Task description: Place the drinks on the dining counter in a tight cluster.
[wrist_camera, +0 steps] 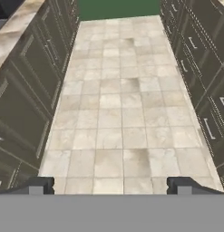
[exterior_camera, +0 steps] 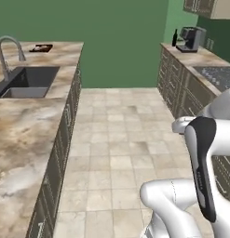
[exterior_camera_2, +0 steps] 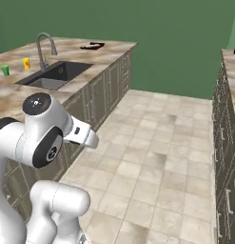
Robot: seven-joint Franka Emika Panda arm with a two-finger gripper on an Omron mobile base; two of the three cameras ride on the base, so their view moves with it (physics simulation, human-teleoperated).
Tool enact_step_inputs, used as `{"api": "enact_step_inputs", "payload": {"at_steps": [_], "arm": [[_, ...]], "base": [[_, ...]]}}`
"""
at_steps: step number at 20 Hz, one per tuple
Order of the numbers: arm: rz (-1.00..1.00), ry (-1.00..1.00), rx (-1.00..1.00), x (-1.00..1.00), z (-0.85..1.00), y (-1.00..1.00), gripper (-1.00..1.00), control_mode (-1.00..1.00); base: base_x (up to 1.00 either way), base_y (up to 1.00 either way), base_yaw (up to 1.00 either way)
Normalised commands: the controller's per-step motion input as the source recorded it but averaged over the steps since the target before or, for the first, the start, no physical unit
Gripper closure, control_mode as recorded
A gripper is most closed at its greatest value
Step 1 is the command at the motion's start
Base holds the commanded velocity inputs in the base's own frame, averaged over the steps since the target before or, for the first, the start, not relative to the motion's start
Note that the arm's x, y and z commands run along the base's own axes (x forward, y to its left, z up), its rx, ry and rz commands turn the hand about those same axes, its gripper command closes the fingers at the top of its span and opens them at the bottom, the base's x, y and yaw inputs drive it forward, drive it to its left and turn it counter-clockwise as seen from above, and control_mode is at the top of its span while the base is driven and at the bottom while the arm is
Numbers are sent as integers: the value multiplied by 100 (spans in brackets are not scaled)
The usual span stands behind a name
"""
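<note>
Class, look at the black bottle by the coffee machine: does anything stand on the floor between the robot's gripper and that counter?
Nothing visible does. The open gripper looks down a bare tiled aisle; the black bottle stands beside the coffee machine.

the dining surface [exterior_camera: 28,125] runs along the left of the tiled floor [exterior_camera: 121,139], with the sink [exterior_camera: 28,82] set into it. the faucet [exterior_camera: 7,53] stands at the sink's left edge. a flat tray [exterior_camera: 41,48] lies on the surface beyond the sink, near the far end. two small items [exterior_camera_2: 15,66] sit on the surface left of the sink. across the floor from the sink, a second surface [exterior_camera: 200,58] carries a coffee machine [exterior_camera: 191,38], with a bottle [exterior_camera: 175,38] just left of it
</note>
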Motion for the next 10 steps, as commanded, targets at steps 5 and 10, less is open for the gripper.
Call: {"api": "enact_step_inputs", "payload": {"at_steps": [5, 10], "arm": [[0, 0, 0, 0, 0, 0, -100, 100], [0, 0, 0, 0, 0, 0, -100, 100]], "base": [[100, -82, 27], [100, -58, 20]]}}
